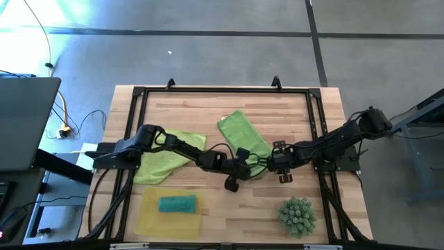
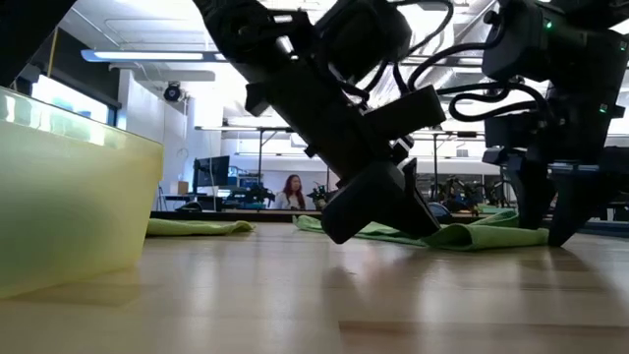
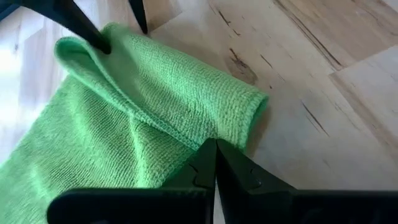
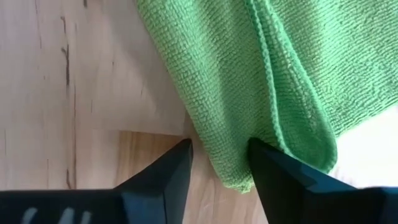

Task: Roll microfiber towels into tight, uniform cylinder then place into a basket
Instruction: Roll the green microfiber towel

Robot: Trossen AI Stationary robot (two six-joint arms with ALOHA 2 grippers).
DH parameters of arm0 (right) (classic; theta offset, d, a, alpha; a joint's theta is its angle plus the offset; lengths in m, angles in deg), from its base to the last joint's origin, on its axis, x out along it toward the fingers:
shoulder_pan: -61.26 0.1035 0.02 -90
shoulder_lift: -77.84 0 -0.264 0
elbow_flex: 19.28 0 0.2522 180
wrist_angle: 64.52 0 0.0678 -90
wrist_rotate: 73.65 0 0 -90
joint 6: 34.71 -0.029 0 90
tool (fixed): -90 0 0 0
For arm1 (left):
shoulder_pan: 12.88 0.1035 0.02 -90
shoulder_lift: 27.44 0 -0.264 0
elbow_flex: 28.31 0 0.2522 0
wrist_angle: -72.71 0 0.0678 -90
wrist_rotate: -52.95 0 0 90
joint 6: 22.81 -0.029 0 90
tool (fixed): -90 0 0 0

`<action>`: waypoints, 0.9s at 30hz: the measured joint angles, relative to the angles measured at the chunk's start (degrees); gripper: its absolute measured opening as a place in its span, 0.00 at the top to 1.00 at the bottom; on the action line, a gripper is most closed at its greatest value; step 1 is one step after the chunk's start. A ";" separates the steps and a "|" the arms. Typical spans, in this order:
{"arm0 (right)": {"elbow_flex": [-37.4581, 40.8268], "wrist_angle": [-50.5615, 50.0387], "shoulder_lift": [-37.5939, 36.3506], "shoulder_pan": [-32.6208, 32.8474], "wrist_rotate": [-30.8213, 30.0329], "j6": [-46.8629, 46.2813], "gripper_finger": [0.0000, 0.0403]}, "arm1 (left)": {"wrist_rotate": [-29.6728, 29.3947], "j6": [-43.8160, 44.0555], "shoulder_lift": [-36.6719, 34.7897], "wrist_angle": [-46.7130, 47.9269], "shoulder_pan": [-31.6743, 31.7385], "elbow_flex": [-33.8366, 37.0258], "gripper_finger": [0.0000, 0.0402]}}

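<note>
Wooden tabletop (image 1: 229, 208) carries the green towel (image 1: 244, 142) mid-table, its near end hidden under both grippers. Right gripper (image 4: 219, 163) stands parted astride the towel's corner; left gripper (image 3: 216, 163) is pressed shut, holding nothing. Basket (image 1: 147, 217) holds a teal roll (image 1: 177, 203).

Grey concrete floor (image 1: 208, 42) surrounds the wooden table (image 1: 229, 208), crossed by dark seam lines. A yellow cable (image 1: 61, 114) runs along the floor at the left of the high view, beside a dark laptop lid (image 1: 24, 121). In the low view, long ceiling light strips (image 2: 147, 56) span the upper left; a person (image 2: 292, 193) sits at distant desks with monitors (image 2: 211, 172) at centre
</note>
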 joint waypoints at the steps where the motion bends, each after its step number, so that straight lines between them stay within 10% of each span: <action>1: 0.05 0.18 0.02 0.00 0.17 -0.68 0.62 | -1.34 0.00 -0.21 0.37 -0.32 0.00 1.00; 14: 0.28 3.04 0.31 -0.04 2.10 -15.44 0.97 | -14.06 0.46 -6.76 5.78 -3.93 -0.01 0.89; 27: 0.50 16.50 0.62 -5.86 14.13 -29.55 0.99 | -9.57 9.07 -7.48 7.82 -5.33 -0.04 0.64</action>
